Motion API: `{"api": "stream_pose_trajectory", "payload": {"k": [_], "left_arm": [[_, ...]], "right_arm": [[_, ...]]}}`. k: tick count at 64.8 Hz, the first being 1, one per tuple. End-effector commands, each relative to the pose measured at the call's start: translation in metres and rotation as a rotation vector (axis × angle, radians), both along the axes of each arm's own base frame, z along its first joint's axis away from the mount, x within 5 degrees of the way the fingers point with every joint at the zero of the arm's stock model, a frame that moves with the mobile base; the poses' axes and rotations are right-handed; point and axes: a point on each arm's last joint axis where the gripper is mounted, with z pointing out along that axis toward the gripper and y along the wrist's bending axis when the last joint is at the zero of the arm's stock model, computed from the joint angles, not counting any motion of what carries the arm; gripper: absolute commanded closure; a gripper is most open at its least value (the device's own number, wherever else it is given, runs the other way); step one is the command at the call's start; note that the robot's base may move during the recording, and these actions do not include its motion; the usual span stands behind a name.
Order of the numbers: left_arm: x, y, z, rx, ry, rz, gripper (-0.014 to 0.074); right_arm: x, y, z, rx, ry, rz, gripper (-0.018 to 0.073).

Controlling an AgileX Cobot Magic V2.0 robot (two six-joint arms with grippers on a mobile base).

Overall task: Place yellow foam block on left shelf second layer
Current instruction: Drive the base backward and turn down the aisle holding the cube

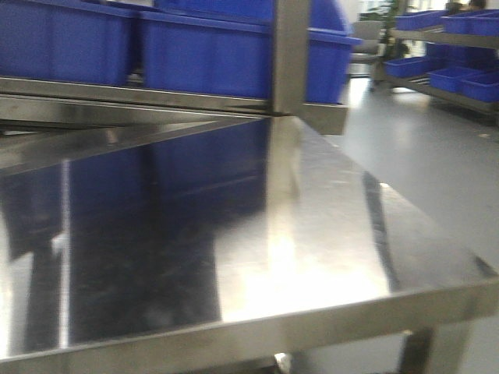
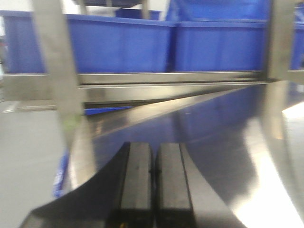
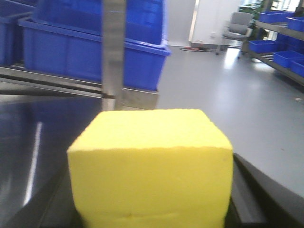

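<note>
1. Block [image 3: 151, 161] of bright yellow foam fills the near part of the right wrist view. Its top and near faces show, with sharp edges.
2. The right claw [image 3: 152, 204] grips the block. One dark finger [image 3: 266, 199] runs along the block's right side, and the other runs along its left side.
3. The block is over the near right part of a steel shelf [image 1: 327, 234]. Its underside does not touch the steel.
4. Just beyond the block a steel post [image 3: 113, 52] stands upright at the shelf's far edge.
5. Blue bins [image 1: 210, 54] sit in a row behind the post, on a rail slightly higher than the shelf.
6. The left claw [image 2: 153, 156] is closed on nothing, with its two black fingers [image 2: 135, 180] pressed side by side.
7. This claw hangs low over the shelf and points toward the far bins.
8. In the front view the shelf is a wide, mirror-like sheet that reflects the bins as dark blue patches.
9. To the right of the shelf lies grey floor [image 1: 437, 156].
10. Far right, a rack [image 1: 452, 70] carries more blue bins, and a grey chair [image 3: 237, 23] stands near it.
</note>
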Motion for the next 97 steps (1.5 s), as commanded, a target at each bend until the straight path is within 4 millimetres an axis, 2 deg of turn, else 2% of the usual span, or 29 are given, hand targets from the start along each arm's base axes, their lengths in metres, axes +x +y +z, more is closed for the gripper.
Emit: {"api": "stream_pose_trajectory", "payload": {"k": [1, 97], "left_arm": [[-0.0011, -0.0008, 0.0006, -0.012, -0.078, -0.009, 0.046], [-0.0011, -0.0008, 0.0006, -0.012, -0.078, -0.009, 0.046]], "right_arm": [[-0.001, -0.0001, 0.0188, -0.001, -0.123, -0.001, 0.0096], [-0.001, -0.0001, 0.0188, -0.001, -0.123, -0.001, 0.0096]]}}
